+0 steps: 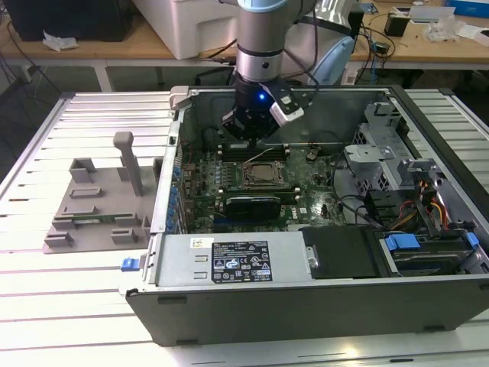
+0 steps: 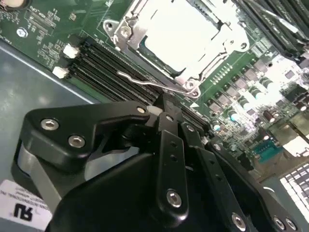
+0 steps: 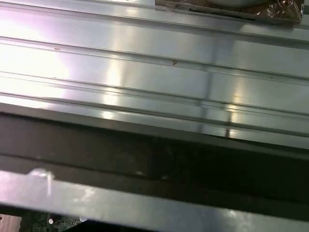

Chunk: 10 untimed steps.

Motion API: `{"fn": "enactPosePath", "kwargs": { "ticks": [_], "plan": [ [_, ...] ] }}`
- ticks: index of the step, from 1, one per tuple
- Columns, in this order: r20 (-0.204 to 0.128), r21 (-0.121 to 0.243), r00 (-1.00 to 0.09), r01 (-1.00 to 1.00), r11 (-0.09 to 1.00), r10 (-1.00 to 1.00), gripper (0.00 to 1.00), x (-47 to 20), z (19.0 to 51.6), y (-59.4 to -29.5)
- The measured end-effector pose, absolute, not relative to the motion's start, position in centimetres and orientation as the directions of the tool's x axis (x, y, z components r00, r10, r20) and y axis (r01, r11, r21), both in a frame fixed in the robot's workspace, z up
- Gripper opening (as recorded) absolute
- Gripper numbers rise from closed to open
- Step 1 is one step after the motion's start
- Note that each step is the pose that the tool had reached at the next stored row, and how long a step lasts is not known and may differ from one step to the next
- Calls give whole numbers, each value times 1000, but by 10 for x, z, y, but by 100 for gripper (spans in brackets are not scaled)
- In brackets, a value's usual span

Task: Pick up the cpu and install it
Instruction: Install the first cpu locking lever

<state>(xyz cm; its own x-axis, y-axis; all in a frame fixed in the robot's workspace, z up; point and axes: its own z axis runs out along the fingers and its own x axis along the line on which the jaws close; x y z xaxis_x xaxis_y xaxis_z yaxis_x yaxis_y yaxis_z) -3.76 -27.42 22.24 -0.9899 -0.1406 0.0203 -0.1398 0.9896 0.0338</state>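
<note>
The gripper [image 2: 164, 108] hangs inside the open computer case [image 1: 321, 302], just beside the socket [image 1: 263, 174] on the motherboard [image 1: 317, 195]. In the second wrist view its fingers [image 2: 169, 123] are pressed together, pinching nothing. The cpu [image 2: 181, 34] lies flat in the socket, its silvery top bare — the metal frame [image 2: 193, 79] rims it and 1 thin lever [image 2: 145, 81] lies along the near edge. Case walls close in around the arm; the ribbed table [image 1: 84, 290] beside the grey tray [image 1: 95, 206] offers open room.

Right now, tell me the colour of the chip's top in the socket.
Silvery grey, almost white under glare; the chip shows best in the second wrist view.
</note>
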Motion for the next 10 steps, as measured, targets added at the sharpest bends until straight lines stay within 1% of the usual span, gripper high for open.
{"fn": "enactPosePath", "kwargs": {
  "ticks": [10],
  "plan": [
    [25, 34, -990, -140, 990, -141, 10, -19, 213, -274]
  ]
}}
